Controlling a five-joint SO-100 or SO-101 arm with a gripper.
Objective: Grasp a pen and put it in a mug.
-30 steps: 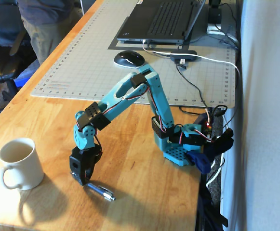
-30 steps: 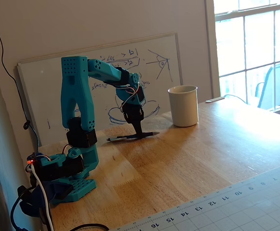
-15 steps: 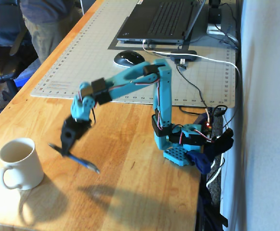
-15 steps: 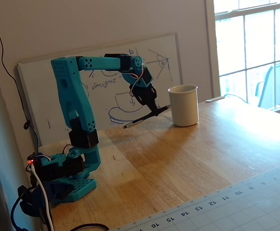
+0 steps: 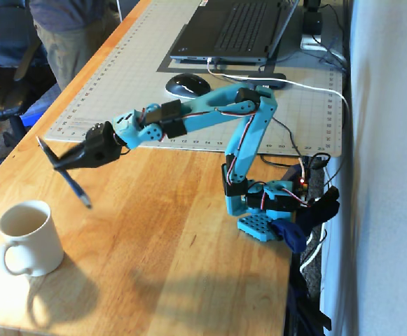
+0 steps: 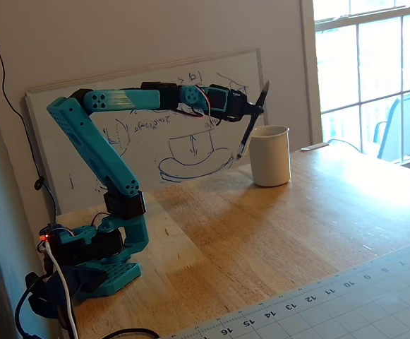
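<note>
The readable writing is the row of ruler numbers along the edge of the grey cutting mat (image 5: 154, 91); in the fixed view that faces the window (image 6: 374, 78) the numbers 14, 15 and 16 can be made out on the mat's (image 6: 360, 296) border. The whiteboard (image 6: 169, 127) behind the arm carries blue marker sketches and scrawl too faint to read. No brand shows on the mug (image 5: 29, 238) or the laptop (image 5: 231, 28).

The turquoise arm (image 5: 249, 133) stands on its base (image 5: 259, 224) at the table's (image 5: 175, 231) edge, upper link rising, forearm reaching out roughly level toward the mug. The gripper (image 5: 61, 165) is closed on the pen (image 5: 64, 171), pinching it near its upper half; the pen hangs tilted in the air, tip downward, clear of the wood. In the window-facing view the gripper (image 6: 256, 111) holds the pen (image 6: 250, 127) just beside the mug's (image 6: 270, 155) rim, the tip appearing below rim level and outside the wall.

The mug stands upright on bare wood near the table's corner, handle toward the near edge in the view from above. Bare wood lies between the mug and the arm's base. A computer mouse (image 5: 186, 85) lies on the mat behind the arm, well apart from the mug.
</note>
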